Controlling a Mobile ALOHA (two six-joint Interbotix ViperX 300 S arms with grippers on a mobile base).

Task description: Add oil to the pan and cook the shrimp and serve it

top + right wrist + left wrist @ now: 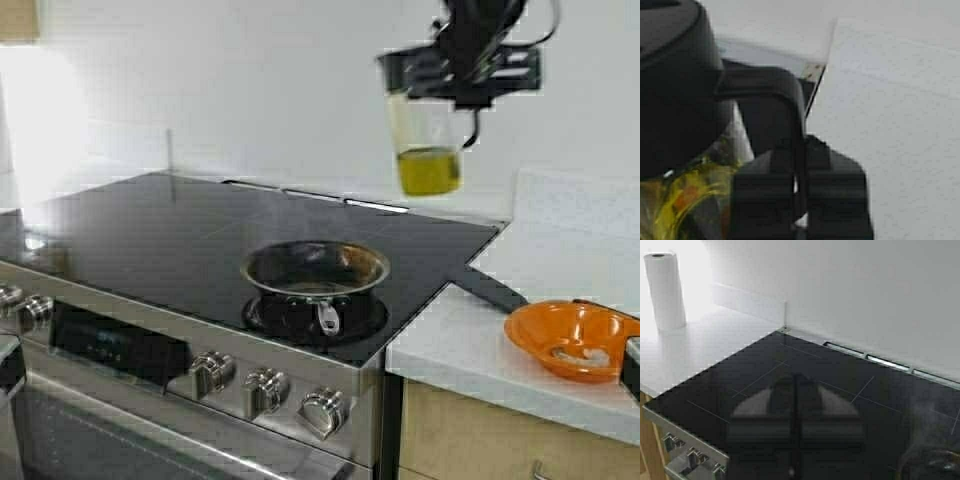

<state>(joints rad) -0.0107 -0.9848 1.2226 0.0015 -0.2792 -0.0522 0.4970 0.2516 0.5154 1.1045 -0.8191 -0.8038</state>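
In the upper right of the high view the right gripper (pixel 470 98) holds the jug (pixel 425 135) in the air, upright, well above the stove and beyond the pan; its fingers (pixel 835 190) are pinched on the jug's black handle (pixel 785 115), as the right wrist view shows, with the black lid (pixel 675 85) just beside them. The oil (pixel 430 171) fills only the lower part of the clear glass, yellow-green, and shows again through the glass wall in the right wrist view (pixel 685 195). The pan (pixel 315 275) sits on the front right burner of the black glass cooktop (pixel 180 235), near the middle of the frame, its dark browned inside facing up and its short looped handle (pixel 327 318) pointing toward the stove's knobs (pixel 265 390). On the pale bench (pixel 460 345) at the lower right stands an orange bowl (pixel 570 338), well apart from the pan, and the shrimp (pixel 582 354) lies inside it as a small pale piece. The left gripper (pixel 795 440) hangs high over the left part of the cooktop, fingers pressed together and holding nothing. A roll of paper towel (pixel 665 290) stands upright on the bench at the upper left of the left wrist view.
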